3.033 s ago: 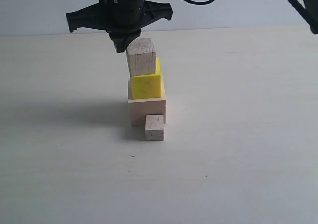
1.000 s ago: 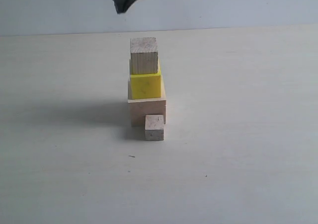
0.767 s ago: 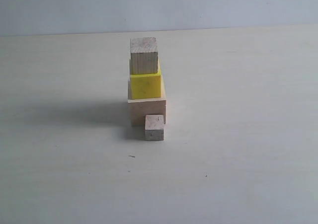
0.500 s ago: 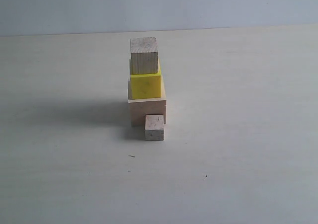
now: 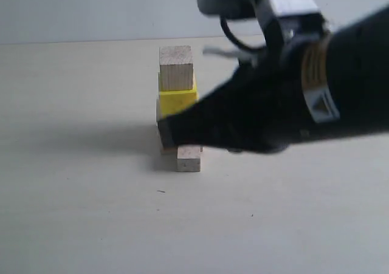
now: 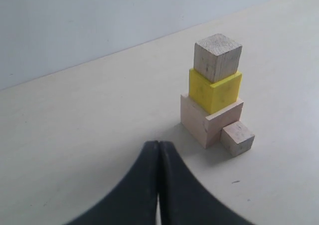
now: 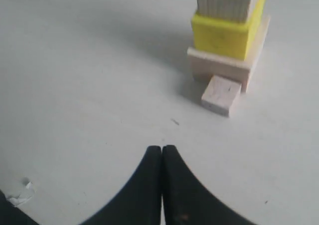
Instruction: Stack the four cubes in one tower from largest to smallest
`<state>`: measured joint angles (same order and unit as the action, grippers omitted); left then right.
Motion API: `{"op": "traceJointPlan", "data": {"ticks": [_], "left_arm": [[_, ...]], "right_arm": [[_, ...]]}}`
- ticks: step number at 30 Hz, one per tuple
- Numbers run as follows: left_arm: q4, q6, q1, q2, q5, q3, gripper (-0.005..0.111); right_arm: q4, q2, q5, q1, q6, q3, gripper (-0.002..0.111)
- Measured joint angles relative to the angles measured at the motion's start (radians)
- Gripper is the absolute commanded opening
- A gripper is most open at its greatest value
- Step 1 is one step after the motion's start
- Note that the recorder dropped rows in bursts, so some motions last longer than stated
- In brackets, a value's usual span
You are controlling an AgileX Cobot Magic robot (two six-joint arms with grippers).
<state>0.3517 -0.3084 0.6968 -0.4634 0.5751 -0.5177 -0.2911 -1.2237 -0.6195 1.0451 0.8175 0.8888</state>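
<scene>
Three cubes stand stacked: a medium wood cube (image 5: 176, 66) on the yellow cube (image 5: 175, 102) on the large wood cube (image 6: 202, 122). The tiny wood cube (image 5: 189, 158) rests on the table against the large cube's front. My right gripper (image 5: 165, 131) is shut and empty. Its blurred black arm reaches in from the right in the exterior view and covers most of the large cube. In the right wrist view its tips (image 7: 162, 148) sit well short of the tiny cube (image 7: 221, 95). My left gripper (image 6: 158, 143) is shut and empty, off to the side of the stack.
The pale table (image 5: 91, 213) runs back to a plain grey-blue wall (image 5: 73, 10). A small white tie or tape end sticks out from my right gripper. A tiny dark mark (image 5: 160, 191) sits in front of the cubes.
My left gripper stayed shut and barely moved. My right arm has just swung in from the right across the stack.
</scene>
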Motion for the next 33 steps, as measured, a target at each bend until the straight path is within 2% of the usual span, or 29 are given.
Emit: {"op": "traceJointPlan", "data": {"ticks": [5,14,21,29,33], "left_arm": [[0.0,-0.002,0.0,-0.01,-0.012,0.0,0.0],[0.004,-0.002,0.0,-0.013,-0.016,0.0,0.0],[0.005,-0.002,0.0,-0.013,-0.017,0.0,0.0],[0.005,-0.006,0.0,-0.013,-0.017,0.0,0.0],[0.005,-0.006,0.0,-0.013,-0.019,0.0,0.0]], "right_arm": [[0.001,-0.019,0.203,0.0,0.137,-0.199,0.0],[0.003,-0.22,0.449,0.025,0.234,-0.251,0.0],[0.003,-0.354,0.545,0.044,0.279,-0.251,0.0],[0.007,-0.378,0.605,-0.003,0.284,-0.251,0.0],[-0.007,-0.378,0.607,-0.032,0.179,-0.251,0.0]]}}
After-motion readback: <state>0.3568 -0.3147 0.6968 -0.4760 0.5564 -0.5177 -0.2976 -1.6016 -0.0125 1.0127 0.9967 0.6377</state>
